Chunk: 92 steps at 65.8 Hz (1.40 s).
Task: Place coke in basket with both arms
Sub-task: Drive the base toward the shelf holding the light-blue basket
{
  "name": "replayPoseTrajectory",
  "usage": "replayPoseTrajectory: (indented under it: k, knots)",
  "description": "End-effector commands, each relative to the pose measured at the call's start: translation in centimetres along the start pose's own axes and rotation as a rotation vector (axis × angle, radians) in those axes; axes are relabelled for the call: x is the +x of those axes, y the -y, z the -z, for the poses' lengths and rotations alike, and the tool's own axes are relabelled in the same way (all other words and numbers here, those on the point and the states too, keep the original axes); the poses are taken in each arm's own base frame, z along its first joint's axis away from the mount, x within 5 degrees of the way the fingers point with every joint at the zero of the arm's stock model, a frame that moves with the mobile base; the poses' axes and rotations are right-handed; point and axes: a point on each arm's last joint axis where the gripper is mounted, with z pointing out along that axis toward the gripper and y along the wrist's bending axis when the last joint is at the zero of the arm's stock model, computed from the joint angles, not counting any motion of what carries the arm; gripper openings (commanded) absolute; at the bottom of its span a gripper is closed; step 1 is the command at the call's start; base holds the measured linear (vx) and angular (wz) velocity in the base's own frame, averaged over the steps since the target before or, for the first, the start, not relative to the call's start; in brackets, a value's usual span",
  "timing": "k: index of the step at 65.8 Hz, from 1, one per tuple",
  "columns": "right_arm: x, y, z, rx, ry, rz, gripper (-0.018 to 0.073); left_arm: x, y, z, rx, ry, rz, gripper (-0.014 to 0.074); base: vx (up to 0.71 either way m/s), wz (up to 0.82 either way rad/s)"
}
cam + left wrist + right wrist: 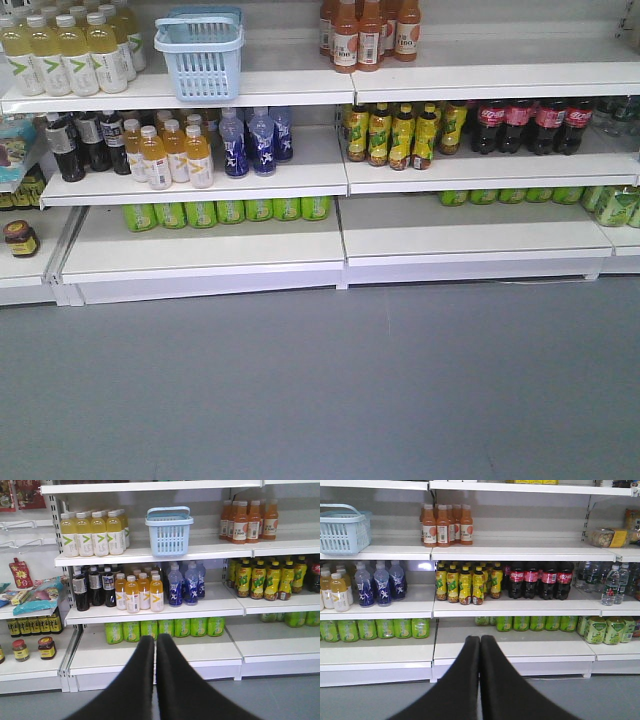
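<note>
Left end effector [155, 639], right end effector [480, 640]: both clenched, empty.
Basket [200, 65]: top shelf, upper left, on the left end effector's side.
Coke: middle shelf, right side.

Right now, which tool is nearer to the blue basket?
Left. The left tool faces the basket almost straight ahead; from the right tool it sits far off to the left.

Bright even store light, soft focus, faint shadows
</note>
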Motion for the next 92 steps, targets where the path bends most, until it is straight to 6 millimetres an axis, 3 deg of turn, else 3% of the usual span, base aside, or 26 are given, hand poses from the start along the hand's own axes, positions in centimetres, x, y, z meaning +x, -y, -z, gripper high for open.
replayPoseTrajectory:
  k: [1,92]
  knots:
    - [-0.47,0.09,0.08,0.014,0.078,0.006,-0.0010,-1.88,0.22,0.44,0.018,0.130,0.004,-0.0006,0.00,0.00]
    - [-0.47,0.09,0.08,0.014,0.078,0.006,-0.0010,-1.88,0.22,0.44,0.018,0.130,0.004,-0.0006,0.03,0.01]
